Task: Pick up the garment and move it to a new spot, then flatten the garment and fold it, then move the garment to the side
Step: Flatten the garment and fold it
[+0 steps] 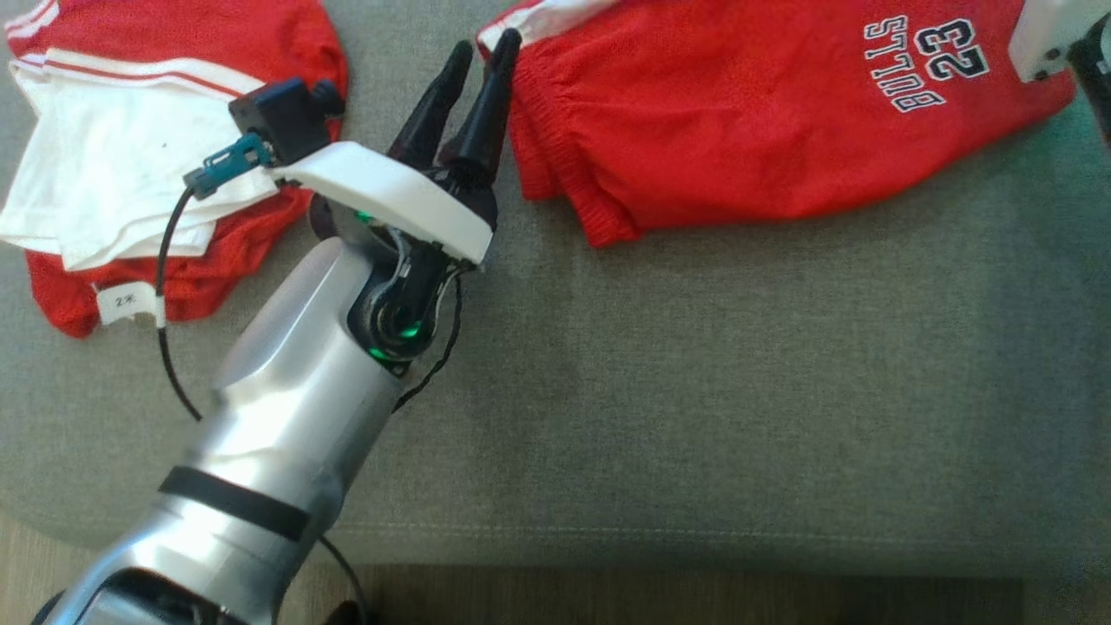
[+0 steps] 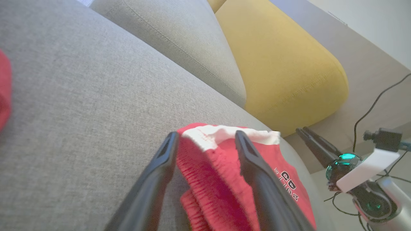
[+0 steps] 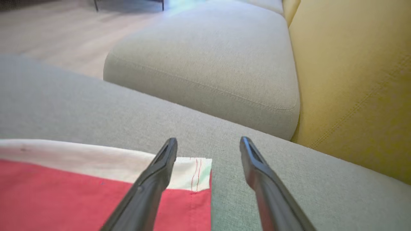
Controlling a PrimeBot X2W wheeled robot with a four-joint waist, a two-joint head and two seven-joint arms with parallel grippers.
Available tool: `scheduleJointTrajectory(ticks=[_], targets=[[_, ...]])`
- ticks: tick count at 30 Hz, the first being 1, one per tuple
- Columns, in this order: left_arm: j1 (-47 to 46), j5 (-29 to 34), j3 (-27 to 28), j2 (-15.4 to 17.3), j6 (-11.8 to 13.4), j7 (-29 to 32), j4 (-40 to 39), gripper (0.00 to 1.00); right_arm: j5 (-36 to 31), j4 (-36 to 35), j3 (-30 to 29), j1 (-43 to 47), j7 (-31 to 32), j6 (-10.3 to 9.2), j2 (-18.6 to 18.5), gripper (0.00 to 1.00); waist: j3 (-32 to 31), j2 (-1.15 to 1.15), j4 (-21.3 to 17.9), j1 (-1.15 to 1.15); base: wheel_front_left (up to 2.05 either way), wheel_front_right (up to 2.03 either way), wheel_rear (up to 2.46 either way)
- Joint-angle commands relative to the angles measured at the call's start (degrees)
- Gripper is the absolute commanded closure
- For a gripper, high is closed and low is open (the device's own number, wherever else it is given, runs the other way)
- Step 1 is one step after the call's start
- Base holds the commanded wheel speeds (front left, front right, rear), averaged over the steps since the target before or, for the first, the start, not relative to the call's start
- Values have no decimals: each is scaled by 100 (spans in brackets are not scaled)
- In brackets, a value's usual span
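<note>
The garment (image 1: 738, 113), red shorts printed "BULLS 23" with white trim, lies folded on the grey sofa seat (image 1: 694, 391) at the upper right of the head view. My left gripper (image 1: 484, 48) points at its left corner. In the left wrist view that gripper (image 2: 206, 134) is open, its fingers astride the white-trimmed corner of the garment (image 2: 218, 179). My right gripper (image 3: 208, 141) is open too, above the other corner of the garment (image 3: 64, 192), with bare seat between its tips. Its white wrist housing (image 1: 1046, 35) sits over the garment's right end.
A second red and white garment (image 1: 130, 165) lies crumpled at the upper left of the seat. A yellow back cushion (image 2: 282, 70) stands behind the seat, and another grey seat cushion (image 3: 208, 64) adjoins it. Wooden floor (image 1: 694, 608) runs along the sofa's front edge.
</note>
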Motion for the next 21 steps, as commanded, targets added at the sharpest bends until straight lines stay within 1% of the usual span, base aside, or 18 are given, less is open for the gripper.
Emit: scheduleJointTrajectory(ticks=[1, 3, 4, 6, 9, 10, 11, 13, 15, 18, 21], targets=[[0, 155, 127, 216, -36, -62, -114, 0, 172, -149, -30, -6, -93, -2, 116, 0, -92, 0, -42, 0, 0, 0, 0], [106, 431, 150, 311, 8, -100, -121, 0, 521, -124, -122, 149, -105, -2, 215, 0, -196, 0, -91, 0, 0, 0, 0], [173, 619, 189, 362, 100, -113, -156, 0, 711, -124, -165, 239, -65, -2, 259, 0, -248, 0, -118, 0, 0, 0, 0], [350, 1138, 482, 459, 396, -121, -432, 0, 1039, -140, -214, 447, 102, -2, 315, 0, -343, 0, -179, 0, 0, 0, 0], [862, 2111, 933, 514, 881, -123, -1148, 0, 1308, -130, -323, 747, 434, -2, 292, 0, -456, 0, -236, 0, 0, 0, 0], [1267, 2759, 1099, 499, 1136, -124, -1652, 0, 1347, -72, -414, 880, 606, -2, 239, 0, -512, 0, -219, 0, 0, 0, 0], [1467, 3050, 1149, 474, 1232, -124, -1889, 0, 1371, -39, -473, 919, 658, -2, 229, 0, -538, 0, -194, 0, 0, 0, 0], [1857, 3538, 1185, 395, 1359, -125, -2307, 0, 1474, 33, -614, 961, 730, -2, 259, 0, -588, 0, -116, 0, 0, 0, 0], [2211, 3924, 1157, 310, 1435, -125, -2643, 0, 1439, 135, -675, 989, 840, -2, 239, 0, -627, 0, -27, 0, 0, 0, 0], [2642, 4310, 1095, 203, 1479, -125, -2976, 0, 1300, 379, -822, 985, 1042, -2, 196, 0, -666, 0, 128, 0, 0, 0, 0], [2917, 4538, 1034, 102, 1449, -125, -3137, 0, 877, 692, -993, 958, 1180, -2, 76, 0, -707, 0, 305, 0, 0, 0, 0]])
